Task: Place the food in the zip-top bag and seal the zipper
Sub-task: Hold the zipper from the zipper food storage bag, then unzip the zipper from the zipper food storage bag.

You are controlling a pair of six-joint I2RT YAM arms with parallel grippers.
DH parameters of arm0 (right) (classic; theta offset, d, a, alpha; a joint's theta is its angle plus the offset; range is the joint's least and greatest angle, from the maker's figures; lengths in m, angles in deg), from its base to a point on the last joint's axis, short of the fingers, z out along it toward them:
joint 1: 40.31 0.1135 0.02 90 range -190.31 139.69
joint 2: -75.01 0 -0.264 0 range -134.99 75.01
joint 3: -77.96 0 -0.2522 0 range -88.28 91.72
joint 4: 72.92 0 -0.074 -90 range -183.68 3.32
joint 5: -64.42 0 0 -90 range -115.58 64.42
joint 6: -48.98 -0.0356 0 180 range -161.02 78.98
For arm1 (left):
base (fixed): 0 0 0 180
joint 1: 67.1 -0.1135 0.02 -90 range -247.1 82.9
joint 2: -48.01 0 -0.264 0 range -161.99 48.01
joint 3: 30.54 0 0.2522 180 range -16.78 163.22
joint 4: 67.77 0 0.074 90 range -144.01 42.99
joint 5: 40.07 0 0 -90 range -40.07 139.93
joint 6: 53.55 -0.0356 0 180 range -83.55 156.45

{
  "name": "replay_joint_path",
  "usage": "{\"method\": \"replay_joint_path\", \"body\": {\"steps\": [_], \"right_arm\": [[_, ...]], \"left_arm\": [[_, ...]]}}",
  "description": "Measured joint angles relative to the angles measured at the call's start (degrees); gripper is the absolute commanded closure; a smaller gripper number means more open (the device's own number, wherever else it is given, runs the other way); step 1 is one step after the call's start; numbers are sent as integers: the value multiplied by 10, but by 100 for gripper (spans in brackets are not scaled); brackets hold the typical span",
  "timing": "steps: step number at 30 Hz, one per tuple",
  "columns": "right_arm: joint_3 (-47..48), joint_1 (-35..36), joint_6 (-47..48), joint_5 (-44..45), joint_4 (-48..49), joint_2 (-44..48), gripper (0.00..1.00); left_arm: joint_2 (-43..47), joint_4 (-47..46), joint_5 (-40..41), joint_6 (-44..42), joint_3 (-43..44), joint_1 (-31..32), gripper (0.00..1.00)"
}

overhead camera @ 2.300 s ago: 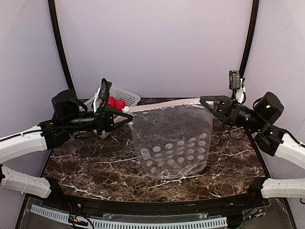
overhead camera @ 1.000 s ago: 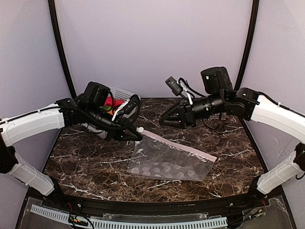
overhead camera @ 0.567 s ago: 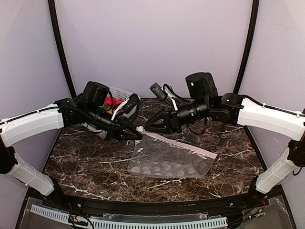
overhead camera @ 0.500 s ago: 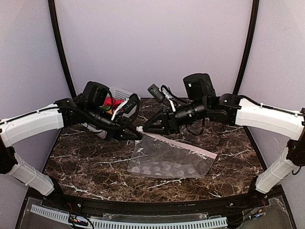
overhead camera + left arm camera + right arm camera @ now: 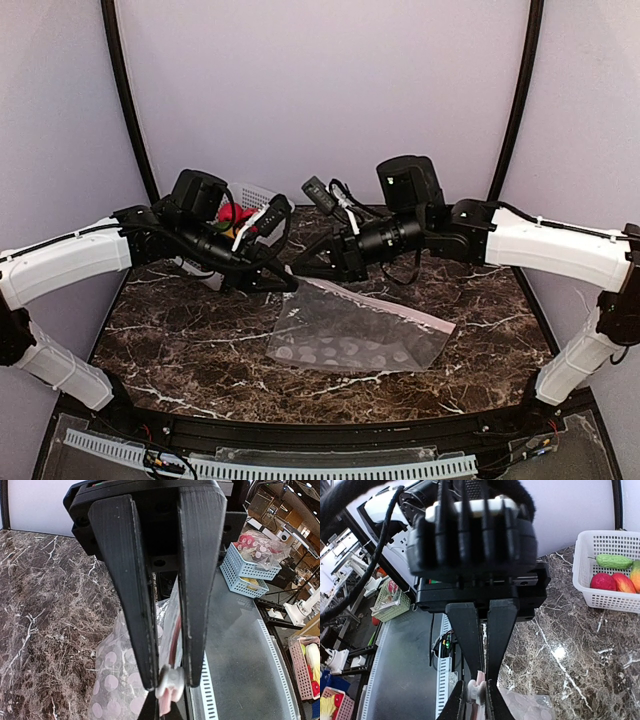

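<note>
Dark brown marble tabletop with white veins, one perforated white strip along its near edge. Past that edge the left wrist view catches a lab: two stacked blue baskets, one pink basket.

One zip-top bag, clear with white dots, hangs from the left gripper over table centre, body toward 6 o'clock. One pink zipper runs along its far edge, from 11 round to 3 o'clock.

Two arms, white links and black wrists, come in from 9 and from 3 o'clock. They meet tip to tip at the bag's 11 o'clock corner.
- left gripper: fingers closed on zipper, pink strip running up between them, one white slider at their tips.
- right gripper: fingers narrow, only a thin slit between them, tips at the slider. Can't tell whether they pinch it.

One white lattice basket sits at the table's 10 o'clock corner, behind the left arm, well apart from the bag. Food is inside, four pieces countable:
- one green piece
- two red pieces
- one orange piece, cut by the frame edge

Farthest back: plain pale lilac wall, two black poles curving up at 11 and 1 o'clock.
</note>
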Motion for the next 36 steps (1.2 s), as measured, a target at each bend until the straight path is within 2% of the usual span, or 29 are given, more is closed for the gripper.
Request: {"method": "replay_joint_path", "body": {"steps": [2,7,10,36], "right_arm": [[0,0,-5,1,5,0,94],[0,0,-7,4,8,0,94],[0,0,-7,6,8,0,100],[-19,1,7,70,-3,34,100]], "left_arm": [[0,0,0,0,0,0,99],[1,0,0,0,0,0,99],[1,0,0,1,0,0,99],[26,-30,58,6,-15,0,99]]}}
